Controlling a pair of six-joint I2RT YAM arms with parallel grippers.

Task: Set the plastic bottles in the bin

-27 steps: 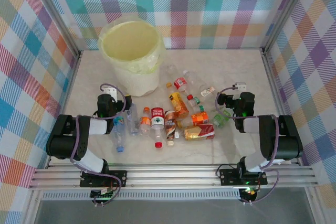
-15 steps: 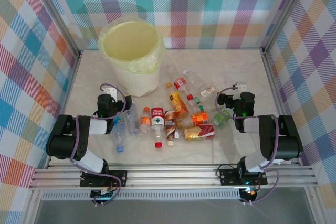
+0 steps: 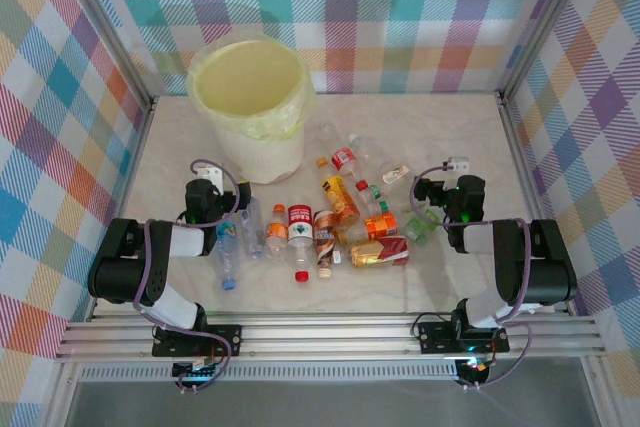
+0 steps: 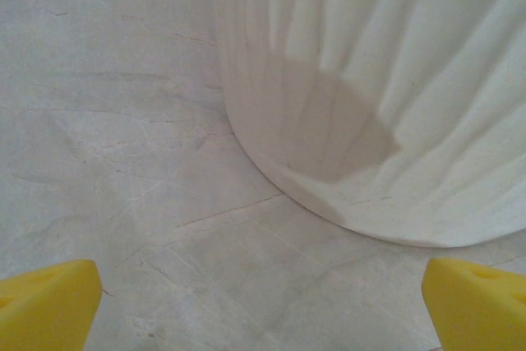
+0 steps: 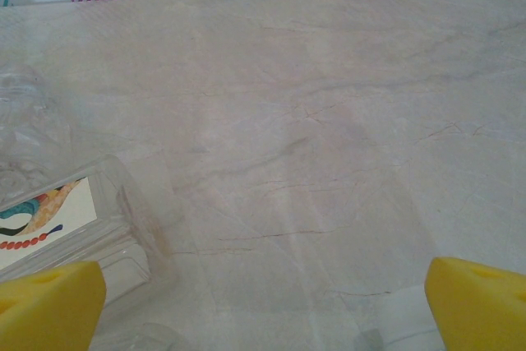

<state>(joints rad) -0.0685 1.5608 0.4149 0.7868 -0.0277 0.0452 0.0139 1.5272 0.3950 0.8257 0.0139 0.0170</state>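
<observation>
- Where the table (image 3: 450, 137) runs between the two arms, the plastic bottles (image 3: 300, 225) lie on their sides in a loose heap, all on the surface and outside the bin.
- Nearest the left arm is a clear bottle with a blue label (image 3: 228, 247). Next to it, side by side, lie an orange-capped one, a red-labelled one and a brown-labelled one.
- An amber bottle with an orange label (image 3: 340, 197) lies further back, and a red-and-orange bottle (image 3: 378, 252) lies crosswise at the near right of the heap.
- The bin (image 3: 268, 157) stands upright at the far left of the table, just behind the heap, its yellowish bag folded over the rim.
- The left claw (image 4: 261, 293) is spread wide and holds nothing. Its yellow fingertips (image 4: 45, 302) frame bare table, with the bin's ribbed wall close ahead.
- The right claw (image 5: 263, 297) is also wide apart and empty. A clear bottle with a printed white label (image 5: 57, 219) lies next to its left fingertip.
- Checked walls (image 3: 420, 7) close in the table on three sides.
</observation>
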